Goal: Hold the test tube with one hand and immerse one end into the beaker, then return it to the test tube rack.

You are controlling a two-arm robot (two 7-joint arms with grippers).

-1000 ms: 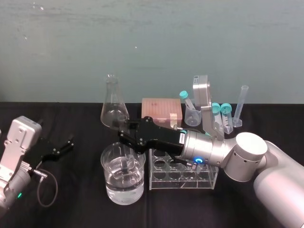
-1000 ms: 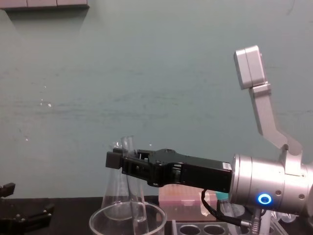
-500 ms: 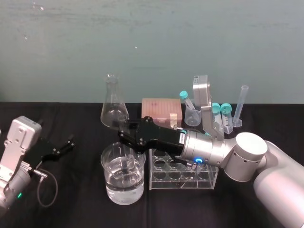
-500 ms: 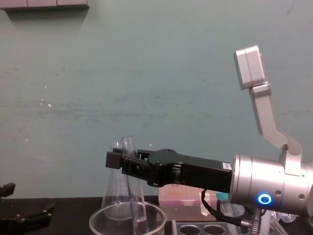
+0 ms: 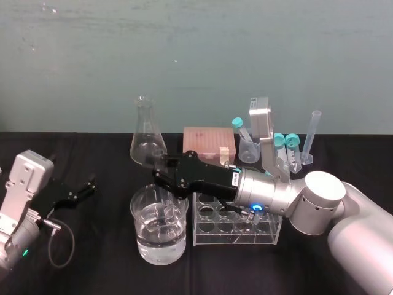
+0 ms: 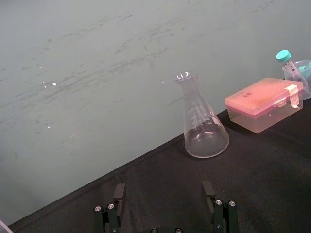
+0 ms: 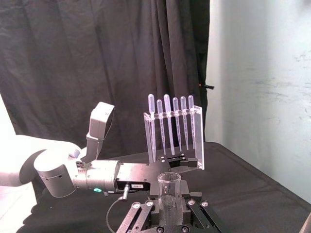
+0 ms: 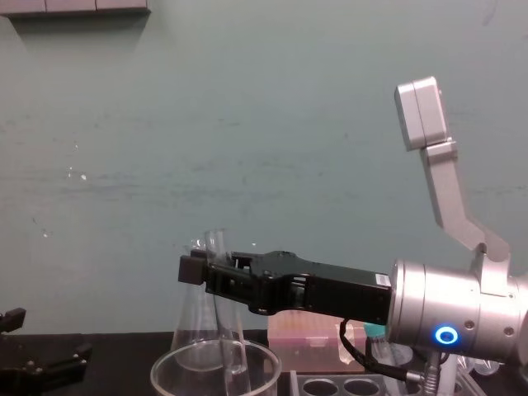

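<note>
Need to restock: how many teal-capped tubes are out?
3: one tube in the cup; two tubes just right of it. The right arm may hide others.

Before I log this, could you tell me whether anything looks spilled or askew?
Nothing stands out: the right gripper holds the test tube inside the beaker, the test tube rack upright, left gripper parked.

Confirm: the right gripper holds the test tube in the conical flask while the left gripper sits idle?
Wrong vessel: the head view shows the right gripper holding the test tube in the beaker; the conical flask stands behind. The left gripper sits idle.
</note>
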